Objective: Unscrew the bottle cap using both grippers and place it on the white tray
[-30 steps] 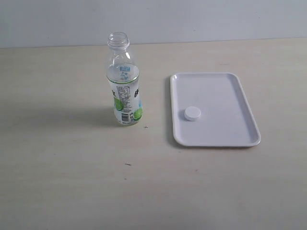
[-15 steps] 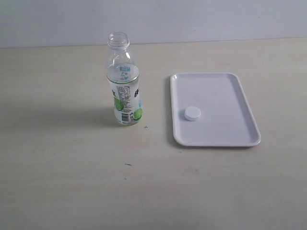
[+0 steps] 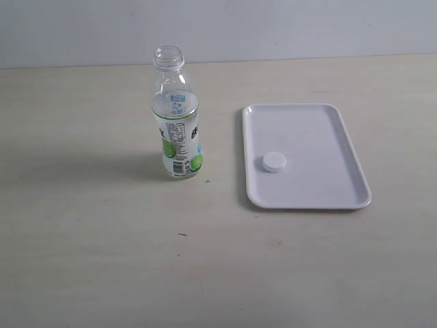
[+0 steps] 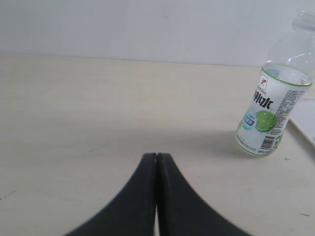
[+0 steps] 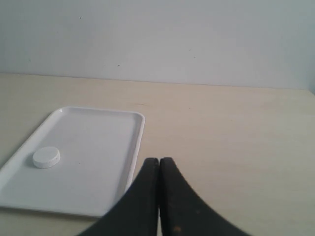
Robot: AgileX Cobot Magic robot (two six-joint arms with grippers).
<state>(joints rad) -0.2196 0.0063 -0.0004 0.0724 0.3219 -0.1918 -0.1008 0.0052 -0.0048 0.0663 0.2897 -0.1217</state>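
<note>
The clear bottle [image 3: 177, 119] with its lime-printed label stands upright on the table, its neck bare. It also shows in the left wrist view as the bottle [image 4: 272, 103], well apart from my left gripper [image 4: 156, 156], which is shut with nothing in it. The white bottle cap [image 3: 274, 162] lies flat on the white tray [image 3: 321, 126]. In the right wrist view the cap [image 5: 46, 157] rests on the tray [image 5: 98, 152], and my right gripper [image 5: 159, 161] is shut and empty beside the tray's rim. Neither gripper appears in the exterior view.
The pale wooden table [image 3: 89, 239] runs back to a light wall [image 3: 273, 27]. Small dark specks mark the tabletop in front of the bottle.
</note>
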